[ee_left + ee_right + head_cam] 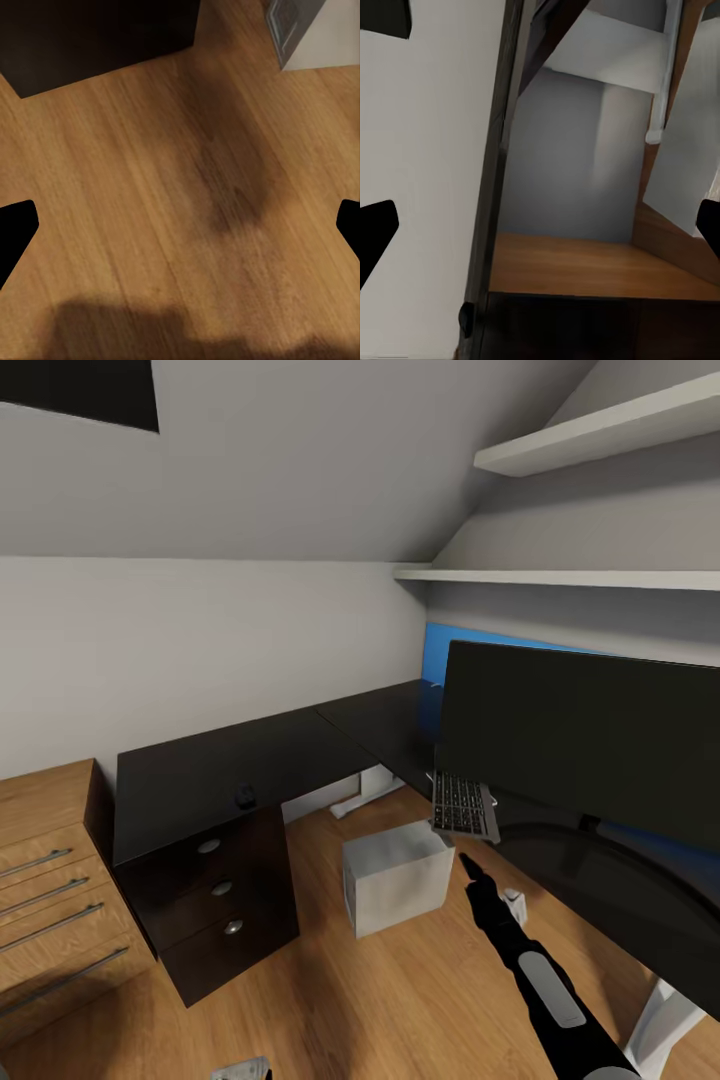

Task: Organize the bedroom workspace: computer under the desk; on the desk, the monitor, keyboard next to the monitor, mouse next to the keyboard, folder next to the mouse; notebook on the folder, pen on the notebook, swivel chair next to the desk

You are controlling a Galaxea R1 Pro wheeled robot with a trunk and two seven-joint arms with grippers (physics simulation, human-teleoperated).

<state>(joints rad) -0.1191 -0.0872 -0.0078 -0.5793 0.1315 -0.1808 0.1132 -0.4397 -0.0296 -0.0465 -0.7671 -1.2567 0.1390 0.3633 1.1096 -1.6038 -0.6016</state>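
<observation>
**Bedroom corner, head camera**

I see the black desk (pixel 230 770) at 10 o'clock, mouse (pixel 244 797) on it; keyboard (pixel 464 806) overhanging below the monitor (pixel 580 730); computer (pixel 397 877) on wooden floor (pixel 330 1000). Right gripper (pixel 466 862): spread wide, empty; left gripper (pixel 180 225) spread wide, empty

Lots of black and wood tones here

The desk (pixel 230 770) is black with silver knobs on its drawers, the monitor (pixel 590 730) black too, the keyboard (pixel 463 806) grey with black keys. The computer (pixel 398 878) is light grey, the mouse (pixel 244 796) black, the floor (pixel 330 1000) warm striped wood, and the walls pale grey.
</observation>
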